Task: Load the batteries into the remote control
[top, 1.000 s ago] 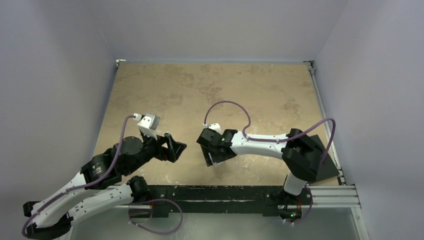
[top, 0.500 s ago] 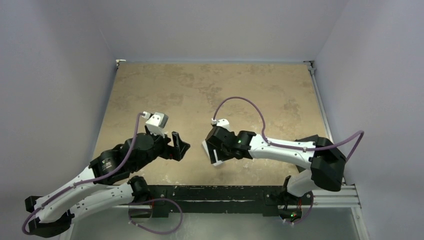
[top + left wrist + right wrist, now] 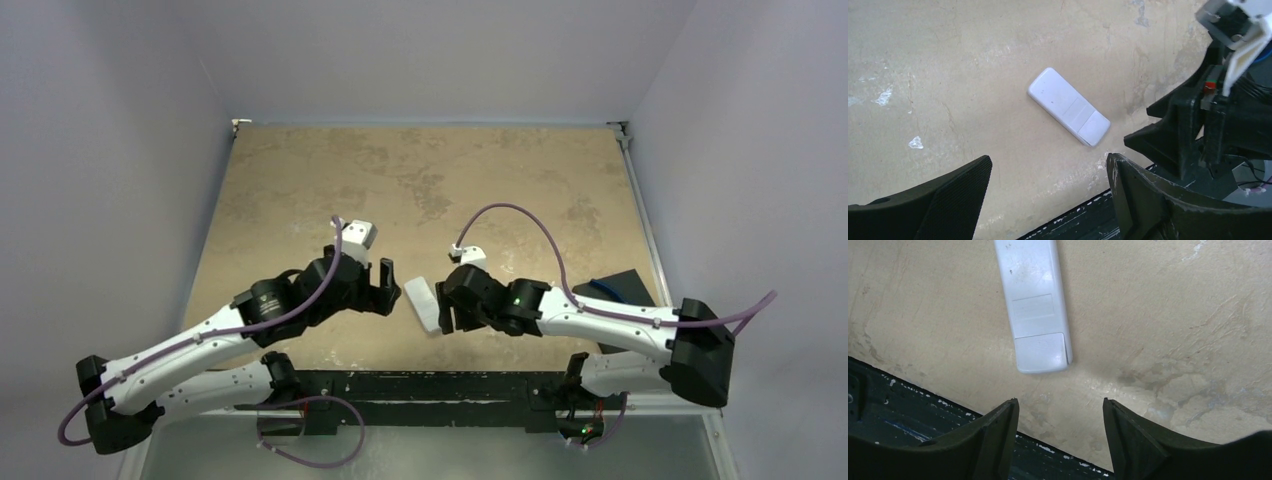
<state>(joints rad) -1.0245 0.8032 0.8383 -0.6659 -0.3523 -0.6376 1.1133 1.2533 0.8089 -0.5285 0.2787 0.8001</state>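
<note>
At the near edge, the black mounting rail carries both arm bases, and the arms reach inward from it so the two tools meet just in front of the rail. The left gripper has its jaws wide apart with nothing between them. The right gripper is likewise parted and empty. Between them the remote control lies flat on the table, touched by neither gripper, plain white back upward. Its end cover appears seated, with a slight gap along one edge in the right wrist view. In my judgement the back faces up to expose the battery compartment, and the tools flank it so one can steady the body while the other works the cover; that step is not yet done. Further right, near the table's edge, a dark pad carries a thin blue sliver. This looks like the curved rim of a larger object, and no battery can be made out. The surface is tan and mottled, with pale scuffs and stains. Plain pale walls enclose the far end and both sides.
</note>
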